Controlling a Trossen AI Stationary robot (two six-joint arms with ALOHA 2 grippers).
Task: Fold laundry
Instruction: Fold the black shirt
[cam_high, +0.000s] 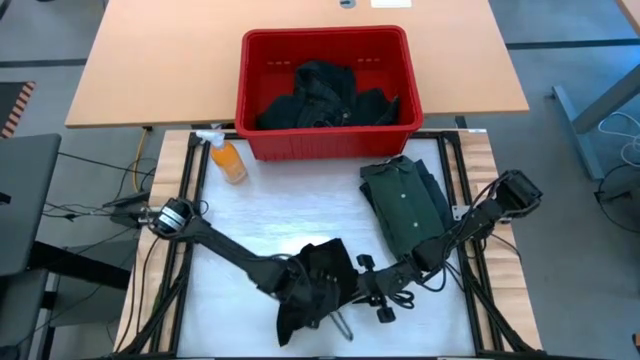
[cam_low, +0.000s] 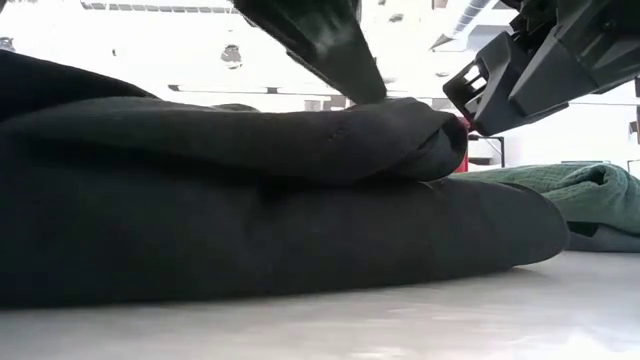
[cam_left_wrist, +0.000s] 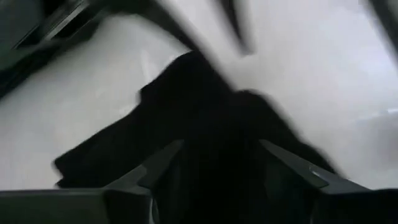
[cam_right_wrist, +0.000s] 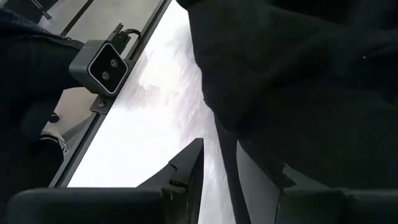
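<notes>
Now w/ both grippers on the black garment (cam_high: 312, 285), we see left gripper (cam_left_wrist: 221, 163) parted above it, right gripper (cam_right_wrist: 233, 165) part-open at its edge.

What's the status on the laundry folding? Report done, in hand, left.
Done: the green shirt lies folded on the table's right side. In hand: a black garment at the front edge, with the left gripper open above it and the right gripper at its edge. Left: dark clothes in the red basket.
</notes>
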